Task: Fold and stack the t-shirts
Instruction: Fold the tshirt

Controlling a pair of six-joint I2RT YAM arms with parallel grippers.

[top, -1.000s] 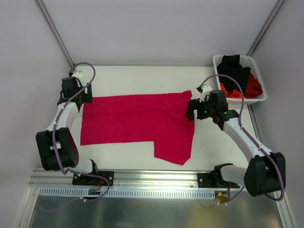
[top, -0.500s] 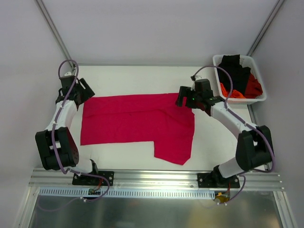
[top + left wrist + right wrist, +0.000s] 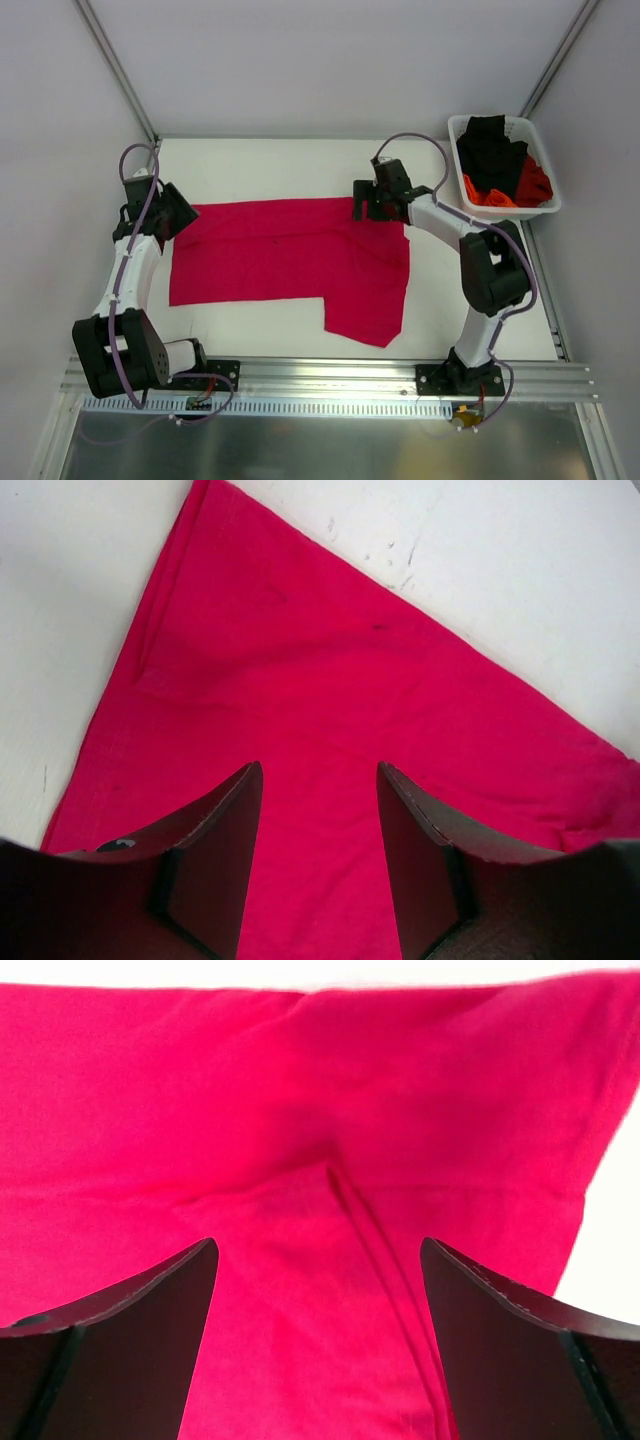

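Spread flat across the middle of the white table (image 3: 300, 160): crimson-pink t-shirt (image 3: 280, 255), long side running left to right, with one flap reaching toward the near edge at the right.

Over its far-left corner: left gripper (image 3: 166, 212), pincer apart. Dark fingers (image 3: 215, 850) stand wide of each other, plain cloth showing between them and a narrow hem strip slanting off to the corner beyond. Not touching the fabric but well above it.

Over the far edge toward the right: right gripper (image 3: 362, 207), pincer also apart. Fingers (image 3: 130, 1330) sit on either side of a raised crease in the cloth, with a strip of white table beyond the shirt's far edge. Contact here: cannot tell.

In the far right corner, well apart from the spread shirt: white plastic basket (image 3: 455, 125). Inside it, a black t-shirt (image 3: 490, 155) heaped against the far side and an orange-red t-shirt (image 3: 530, 185) at the near right, both crumpled.
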